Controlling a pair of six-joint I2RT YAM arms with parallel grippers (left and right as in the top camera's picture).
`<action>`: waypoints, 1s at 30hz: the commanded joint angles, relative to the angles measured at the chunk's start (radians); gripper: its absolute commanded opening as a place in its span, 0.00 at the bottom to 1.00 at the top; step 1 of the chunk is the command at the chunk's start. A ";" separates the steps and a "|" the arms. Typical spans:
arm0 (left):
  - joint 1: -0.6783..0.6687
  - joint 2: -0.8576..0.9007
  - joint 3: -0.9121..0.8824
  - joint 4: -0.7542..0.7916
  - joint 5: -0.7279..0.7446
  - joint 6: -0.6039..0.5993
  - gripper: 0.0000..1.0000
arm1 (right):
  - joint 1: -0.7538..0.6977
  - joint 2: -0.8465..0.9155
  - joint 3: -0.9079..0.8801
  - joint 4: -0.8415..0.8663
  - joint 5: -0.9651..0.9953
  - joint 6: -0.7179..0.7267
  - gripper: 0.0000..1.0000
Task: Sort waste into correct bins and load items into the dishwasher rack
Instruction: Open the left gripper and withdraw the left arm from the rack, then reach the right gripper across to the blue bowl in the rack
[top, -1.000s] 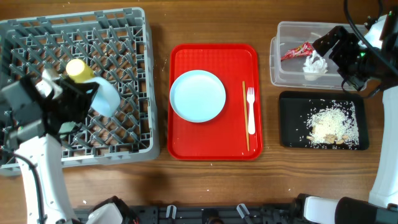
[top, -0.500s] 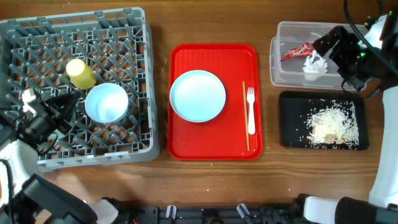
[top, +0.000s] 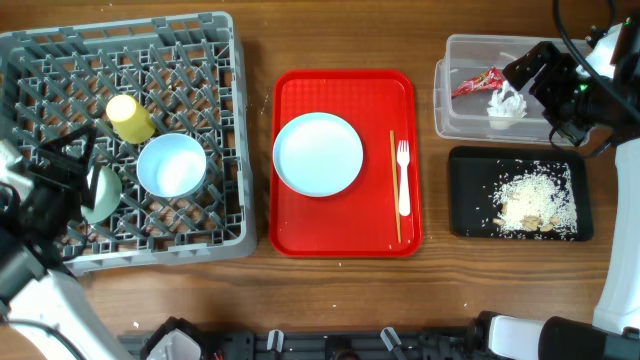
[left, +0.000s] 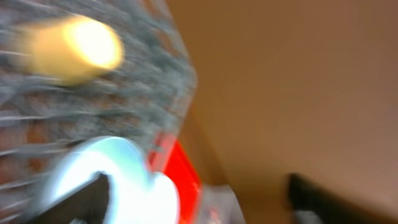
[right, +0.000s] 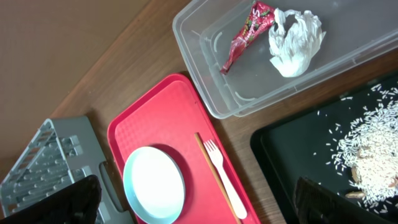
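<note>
Left arm (top: 45, 195) backed toward rack (top: 200, 60) left edge; left, right jaws spread.

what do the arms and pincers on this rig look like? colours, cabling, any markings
Both arms have smooth white link shells: left arm, right arm. The left pincer and right pincer are black, with flat dark fingers; the left wrist view is blurred. Black cables loop by the right arm's wrist. No markings are readable.
</note>
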 joint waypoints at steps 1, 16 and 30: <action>0.004 -0.092 0.007 -0.127 -0.675 -0.024 1.00 | 0.002 0.004 -0.001 0.000 0.013 -0.013 1.00; 0.004 -0.122 0.030 -0.260 -0.843 0.013 1.00 | 0.005 0.004 -0.002 -0.031 -0.151 0.220 1.00; 0.004 -0.104 0.314 -0.438 -0.967 0.087 1.00 | 0.658 0.055 -0.006 0.097 0.059 0.056 0.99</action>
